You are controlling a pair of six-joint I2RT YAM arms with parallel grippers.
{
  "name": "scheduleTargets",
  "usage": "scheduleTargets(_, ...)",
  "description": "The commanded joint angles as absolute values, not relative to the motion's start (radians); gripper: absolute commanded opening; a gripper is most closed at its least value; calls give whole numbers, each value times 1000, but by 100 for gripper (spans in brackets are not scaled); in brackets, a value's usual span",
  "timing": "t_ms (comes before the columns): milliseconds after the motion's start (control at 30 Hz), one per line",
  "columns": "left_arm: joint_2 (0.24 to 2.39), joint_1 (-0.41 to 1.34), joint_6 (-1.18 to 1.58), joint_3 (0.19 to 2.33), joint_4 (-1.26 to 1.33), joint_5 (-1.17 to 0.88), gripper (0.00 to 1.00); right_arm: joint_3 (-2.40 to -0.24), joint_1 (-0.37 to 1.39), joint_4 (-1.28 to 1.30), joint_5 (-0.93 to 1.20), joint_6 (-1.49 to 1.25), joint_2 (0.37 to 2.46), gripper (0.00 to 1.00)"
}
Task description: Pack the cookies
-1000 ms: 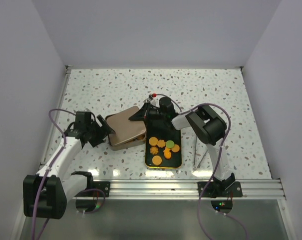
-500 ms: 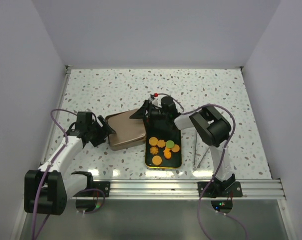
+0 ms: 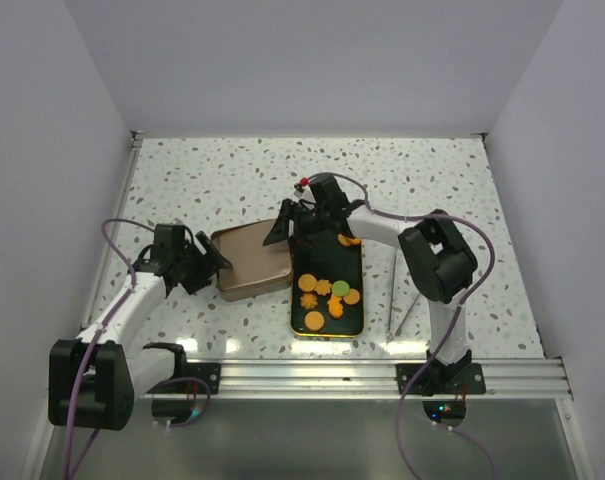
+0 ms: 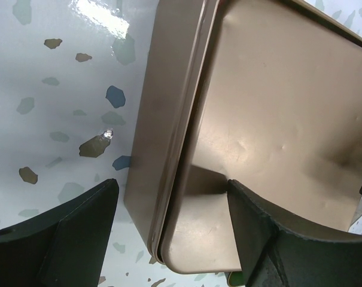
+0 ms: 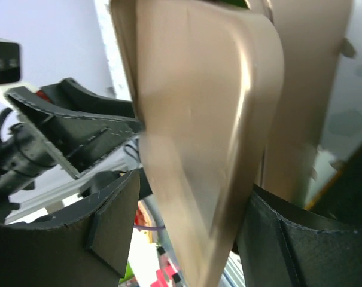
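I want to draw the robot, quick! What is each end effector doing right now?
Left end effector: open, astride the rim of the tin lid.
Right end effector: open, astride the edge of the tin lid.

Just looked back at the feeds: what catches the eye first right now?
A tan tin lid lies left of centre with both arms on it: the right claw is open at its far right corner and the left claw straddles its left edge. Beside it on the right, a black tray holds bright orange cookies and one green one.
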State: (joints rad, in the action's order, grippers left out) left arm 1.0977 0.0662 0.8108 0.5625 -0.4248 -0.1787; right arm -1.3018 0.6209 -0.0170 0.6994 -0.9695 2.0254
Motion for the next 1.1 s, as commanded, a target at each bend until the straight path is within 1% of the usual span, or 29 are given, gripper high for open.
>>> scheduleTargets(0,1097,66,805,554,-377,-170,78,-1357,607,334,566,-799,1985,64)
scheduleTargets(233,1103,66,804,551,-370,-172,78,-1394,598,436,523,-752,1960,64)
scheduleTargets(500,1101,66,802,548,-371,-173,78,-1388,597,462,489,-745,1944,58)
scheduleTargets(567,1101,64,802,546,-371,-172,78,-1390,597,462,489,-749,1945,53)
scheduleTargets(633,1101,66,802,545,-371,-173,78,-1388,597,451,489,-752,1942,51)
scheduleTargets(667,1101,66,802,545,-371,-172,78,-1387,598,448,489,-755,1942,47)
scheduleTargets(767,1101,66,802,543,-371,-173,78,-1391,597,439,492,-761,1944,41)
scheduleTargets(900,1103,66,802,545,-373,-172,78,-1417,597,448,488,-765,1965,38)
scheduleTargets(1067,1103,66,799,549,-371,-172,78,-1446,598,448,488,-775,1991,38)
